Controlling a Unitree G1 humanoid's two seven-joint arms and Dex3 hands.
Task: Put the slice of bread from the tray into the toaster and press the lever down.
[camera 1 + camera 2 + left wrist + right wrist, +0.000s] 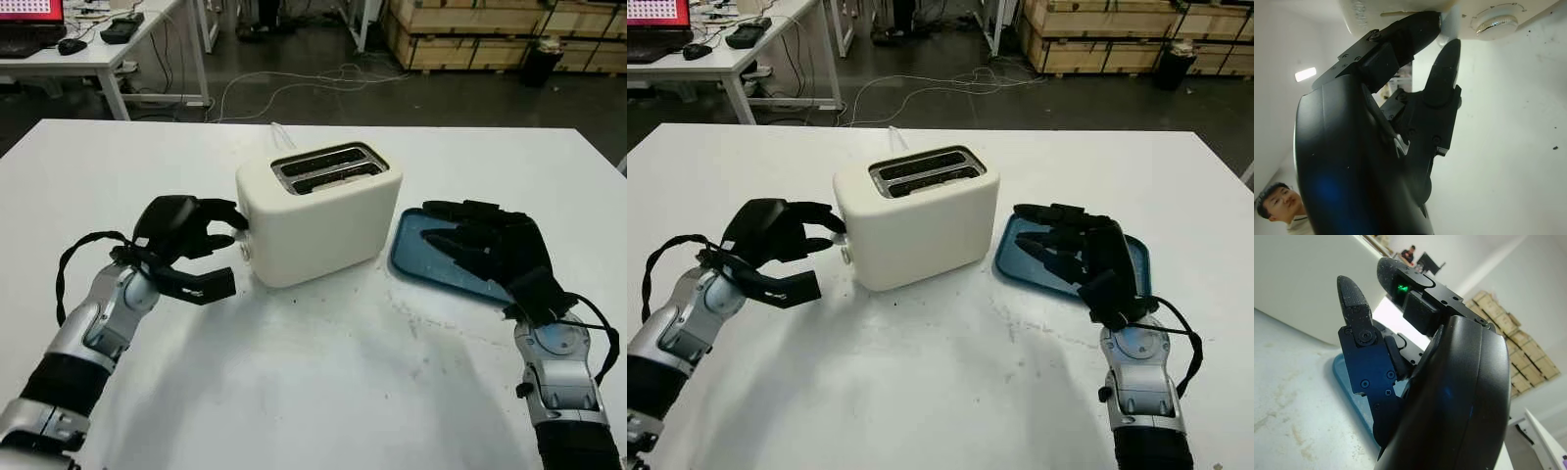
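Note:
A cream two-slot toaster stands mid-table, its slots dark inside; I cannot tell if bread sits in them. My left hand is at the toaster's left end. Its curled fingers touch the white lever, which sits just above a round knob, and the thumb hangs below. My right hand is open, hovering over the blue tray right of the toaster. The hand hides most of the tray's surface.
The white table has free room in front of the toaster and on both far sides. Beyond its back edge are a desk, floor cables and wooden crates. A person shows in the left wrist view.

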